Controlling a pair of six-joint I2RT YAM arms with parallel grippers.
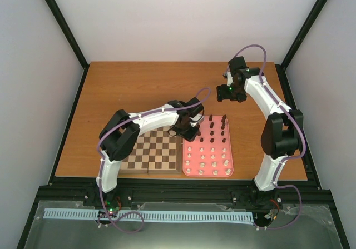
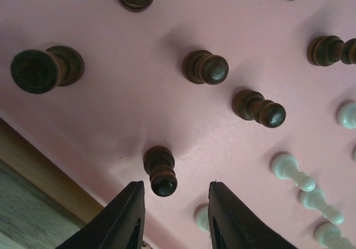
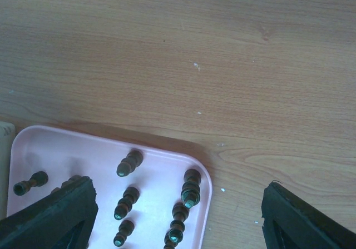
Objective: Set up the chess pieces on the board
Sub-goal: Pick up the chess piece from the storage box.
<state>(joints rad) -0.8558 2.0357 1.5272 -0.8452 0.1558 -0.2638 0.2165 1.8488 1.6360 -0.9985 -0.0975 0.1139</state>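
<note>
Black left end effector [image 2: 177,190] gapes at a turned dark pawn [image 2: 161,170]; right end effector [image 3: 178,187] gapes wide.

Robot lab cell: white panel walls [image 1: 183,21], black frame posts [image 1: 61,24], wooden table [image 1: 139,88], left arm [image 1: 109,170] and right arm [image 1: 270,168] bolted at 6 o'clock.

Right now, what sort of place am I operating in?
Probably a lab robot cell: black frame posts and plain white walls enclose a wooden table, with a chessboard and pink tray staged on it.

Dark and cream chess pieces [image 2: 205,67] stand on the pink tray [image 2: 139,93] beside the board [image 1: 158,152].
</note>
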